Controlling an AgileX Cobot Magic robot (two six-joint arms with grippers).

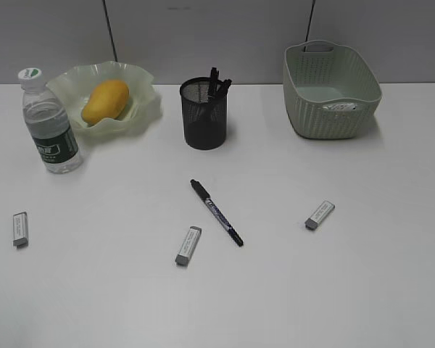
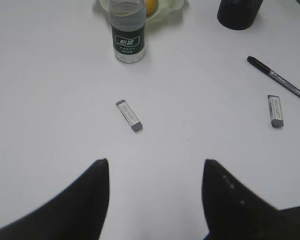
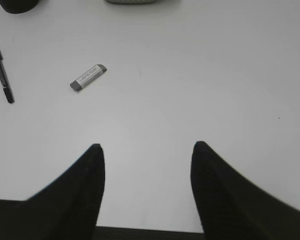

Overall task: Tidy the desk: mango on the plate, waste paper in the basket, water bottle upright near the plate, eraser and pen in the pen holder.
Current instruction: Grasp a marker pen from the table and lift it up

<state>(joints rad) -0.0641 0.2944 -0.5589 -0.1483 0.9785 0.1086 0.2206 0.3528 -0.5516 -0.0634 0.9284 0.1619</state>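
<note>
The mango lies on the plate at the back left. The water bottle stands upright beside the plate; it also shows in the left wrist view. The waste paper lies in the basket. The pen holder holds several pens. A black pen lies on the desk. Three erasers lie on the desk: left, middle, right. My left gripper is open and empty. My right gripper is open and empty. Neither gripper shows in the exterior view.
The grey wall panels run behind the desk. In the left wrist view an eraser lies ahead of the jaws, and a second eraser and the pen lie at right. In the right wrist view an eraser lies ahead left.
</note>
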